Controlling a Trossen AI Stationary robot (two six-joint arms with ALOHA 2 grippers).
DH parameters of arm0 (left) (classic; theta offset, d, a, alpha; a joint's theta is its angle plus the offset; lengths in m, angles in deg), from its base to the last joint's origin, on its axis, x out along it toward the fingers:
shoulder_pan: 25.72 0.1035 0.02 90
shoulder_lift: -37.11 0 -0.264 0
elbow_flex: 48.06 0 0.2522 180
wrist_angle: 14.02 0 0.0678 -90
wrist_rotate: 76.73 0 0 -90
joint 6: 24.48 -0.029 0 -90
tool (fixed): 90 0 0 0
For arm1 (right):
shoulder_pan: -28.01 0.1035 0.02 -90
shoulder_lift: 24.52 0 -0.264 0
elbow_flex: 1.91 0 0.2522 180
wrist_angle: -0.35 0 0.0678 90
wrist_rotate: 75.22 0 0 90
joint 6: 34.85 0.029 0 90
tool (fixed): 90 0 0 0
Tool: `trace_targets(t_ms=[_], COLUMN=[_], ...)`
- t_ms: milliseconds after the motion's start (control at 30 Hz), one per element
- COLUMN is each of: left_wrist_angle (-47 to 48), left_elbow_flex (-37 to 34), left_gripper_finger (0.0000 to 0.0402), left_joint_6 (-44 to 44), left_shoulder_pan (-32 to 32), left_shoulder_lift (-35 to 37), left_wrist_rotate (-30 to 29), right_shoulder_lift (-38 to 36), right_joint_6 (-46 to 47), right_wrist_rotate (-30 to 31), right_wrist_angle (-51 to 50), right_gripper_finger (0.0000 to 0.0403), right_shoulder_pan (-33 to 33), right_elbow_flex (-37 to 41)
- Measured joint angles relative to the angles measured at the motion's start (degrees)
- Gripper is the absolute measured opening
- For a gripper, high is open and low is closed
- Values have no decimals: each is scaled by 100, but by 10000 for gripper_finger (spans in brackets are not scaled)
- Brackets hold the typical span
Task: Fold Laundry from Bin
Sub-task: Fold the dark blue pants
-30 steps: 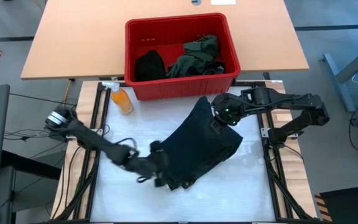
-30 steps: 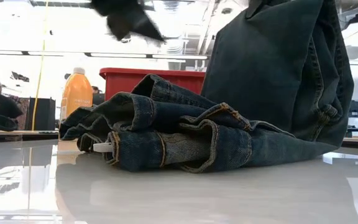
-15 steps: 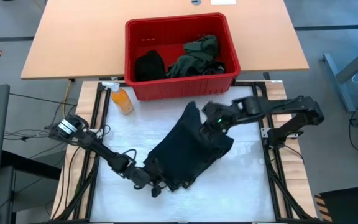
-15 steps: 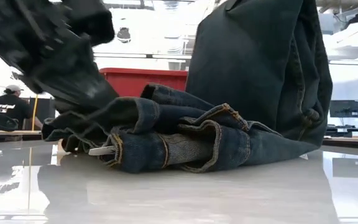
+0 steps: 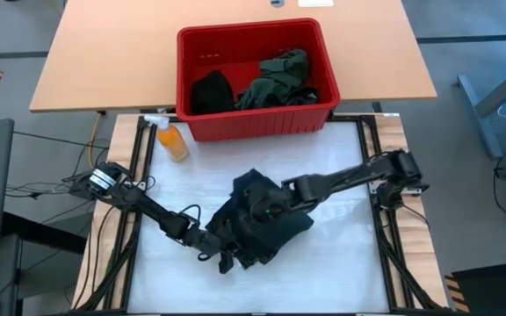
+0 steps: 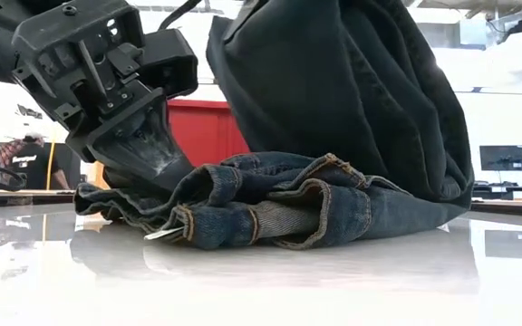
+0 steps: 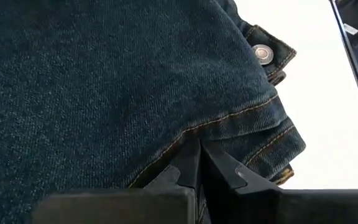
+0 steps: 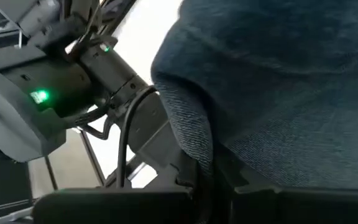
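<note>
The jeans point(image 5: 257, 224) lie bunched near the middle of the white table point(image 5: 350, 263), with the red bin point(image 5: 257, 118) at the far edge holding more dark laundry point(image 5: 275, 79). The left claw point(image 5: 220, 248) sits at the heap's near-left edge, pinched on a seam close to the waistband button point(image 7: 264, 53). The right claw point(image 5: 271, 209) grips cloth from the right, lifting a tall fold. The denim looks heavy, limp and grippy, so I think hems and waistband give the best hold. The heap runs near-left to far-right, but the legs' direction is hidden.
</note>
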Motion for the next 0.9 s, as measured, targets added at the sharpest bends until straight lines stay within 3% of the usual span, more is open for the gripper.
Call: trace_targets(t_ms=[167,333,567,767,900], left_wrist_angle=[387,1088,2066,3261,4215], left_elbow_flex=[-4,7,-9,7,-7], left_gripper_finger=[0,0,0,0,0], left_joint_6=[-211,-609,-1021,-857,-328], left_shoulder_pan=[-33,-37,-221,-818,-1173], left_shoulder_lift=[331,1173,2420,4119,4594], left_wrist_rotate=[30,-285,5,-1024,-1922], right_shoulder_lift=[315,337,446,807,1118], right_joint_6=[209,364,343,310,273], right_wrist_rotate=[-26,152,481,479,411], right_wrist_angle=[348,672,692,1176,1543], right_gripper_finger=[35,35,35,37,55], right_shoulder_pan=[119,247,295,413,436], right_elbow_flex=[0,-2,-9,7,2])
